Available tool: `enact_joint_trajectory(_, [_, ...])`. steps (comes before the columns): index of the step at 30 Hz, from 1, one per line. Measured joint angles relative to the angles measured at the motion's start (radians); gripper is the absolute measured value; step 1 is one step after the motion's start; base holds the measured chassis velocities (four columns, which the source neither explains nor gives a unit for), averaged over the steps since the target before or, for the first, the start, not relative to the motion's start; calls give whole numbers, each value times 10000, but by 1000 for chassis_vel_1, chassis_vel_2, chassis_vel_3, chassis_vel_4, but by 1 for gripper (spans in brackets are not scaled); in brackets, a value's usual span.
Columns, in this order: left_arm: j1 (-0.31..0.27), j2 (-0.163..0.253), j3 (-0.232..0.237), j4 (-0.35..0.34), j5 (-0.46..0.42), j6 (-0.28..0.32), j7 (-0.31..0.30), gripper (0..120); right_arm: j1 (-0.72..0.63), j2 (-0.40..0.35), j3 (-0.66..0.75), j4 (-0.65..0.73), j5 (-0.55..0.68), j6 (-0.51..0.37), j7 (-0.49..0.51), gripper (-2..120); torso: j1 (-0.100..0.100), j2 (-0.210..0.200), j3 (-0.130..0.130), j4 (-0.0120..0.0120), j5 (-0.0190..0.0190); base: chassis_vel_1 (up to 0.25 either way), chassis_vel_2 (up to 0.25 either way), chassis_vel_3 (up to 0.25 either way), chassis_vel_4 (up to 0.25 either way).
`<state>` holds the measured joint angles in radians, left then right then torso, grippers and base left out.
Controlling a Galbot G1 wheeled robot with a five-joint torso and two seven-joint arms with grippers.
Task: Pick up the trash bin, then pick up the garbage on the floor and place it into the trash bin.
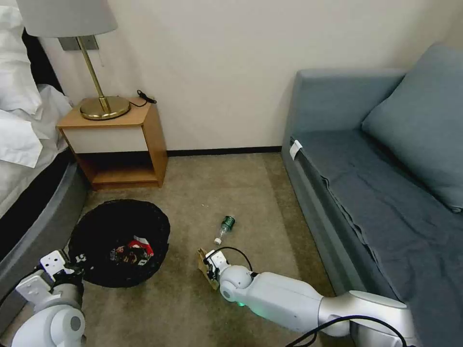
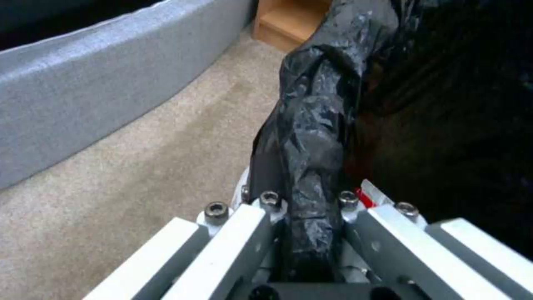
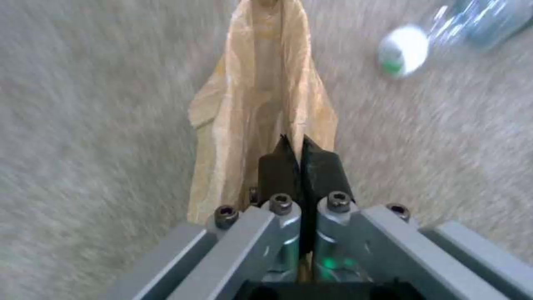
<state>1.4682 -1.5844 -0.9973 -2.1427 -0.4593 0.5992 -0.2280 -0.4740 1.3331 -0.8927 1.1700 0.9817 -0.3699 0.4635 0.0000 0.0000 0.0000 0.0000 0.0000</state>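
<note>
Crumpled brown paper bag (image 3: 261, 83) pinched in the right gripper (image 3: 300, 146).

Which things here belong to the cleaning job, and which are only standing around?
Job:
- trash bin, rim clamped by left gripper
- red packet, inside the bin
- brown paper bag, pinched by right gripper
- clear bottle, lying on the carpet

Standing around:
- lamp
- nightstand
- sofa
- bed
</note>
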Motion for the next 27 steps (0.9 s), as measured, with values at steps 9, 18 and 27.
enact_joint_trajectory(9, [-15, 85, 182, 34, -54, 107, -21, 2, -6, -1653, 1415, 2453, 165, -33, 344, 0, 0, 0, 0, 2, 3, 0, 0, 0, 0])
enact_joint_trajectory(18, [6, 114, 443, 82, -92, 253, -75, 2, 19, -2888, 3131, 5771, 557, -98, 612, 0, 0, 0, 0, -2, 1, 0, 0, 0, 0])
enact_joint_trajectory(27, [115, 15, 561, -93, -68, 322, -90, 2, 775, -484, 2117, 6520, 1142, 237, 1485, 0, 0, 2, -1, 5, -5, 0, 0, 0, 0])
